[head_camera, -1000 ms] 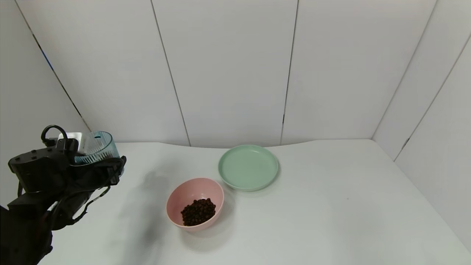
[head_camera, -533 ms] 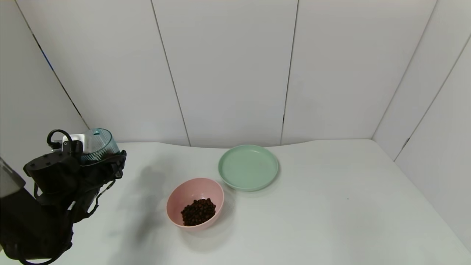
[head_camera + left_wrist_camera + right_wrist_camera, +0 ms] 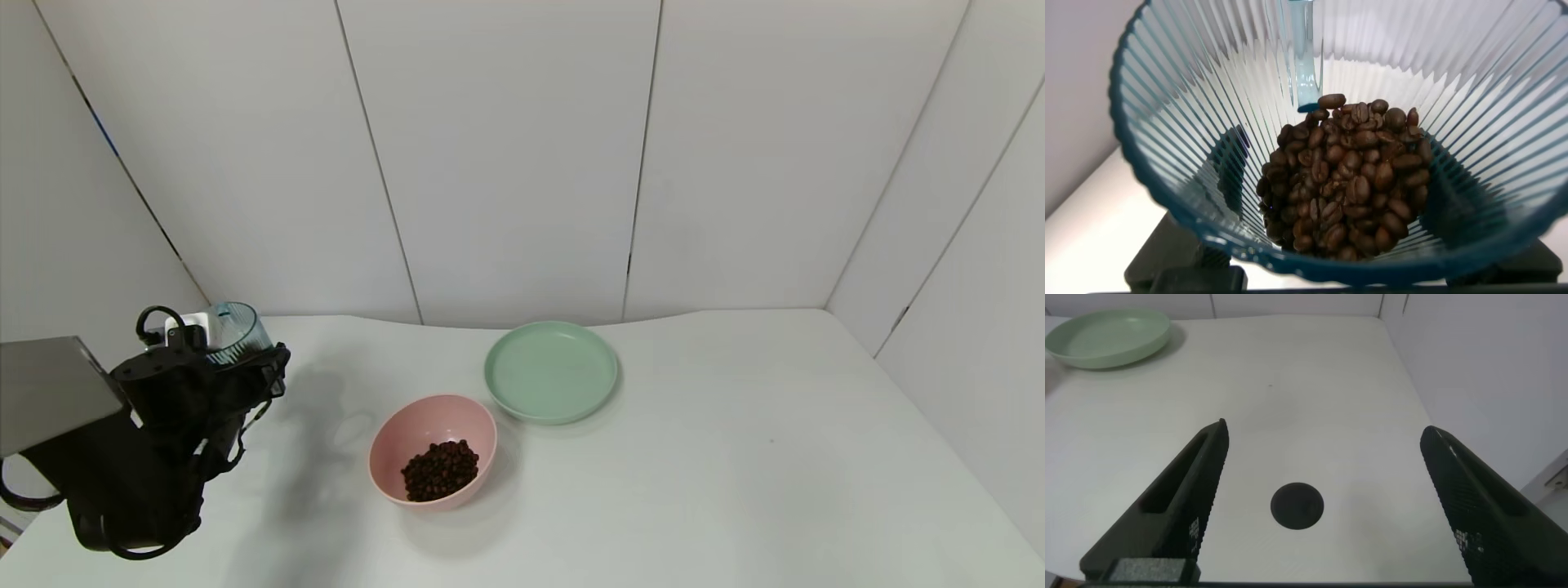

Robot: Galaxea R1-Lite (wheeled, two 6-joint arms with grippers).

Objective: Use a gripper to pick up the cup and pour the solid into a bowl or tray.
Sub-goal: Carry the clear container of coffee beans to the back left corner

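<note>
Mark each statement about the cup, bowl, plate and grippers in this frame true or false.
1. The cup holds coffee beans. True.
2. The pink bowl is empty. False: it holds a pile of beans too.
3. The green plate has beans on it. False: it is bare.
4. The left gripper holds the cup at the table's left edge. True.
5. The right gripper is shut. False: it is open, holding nothing.
</note>
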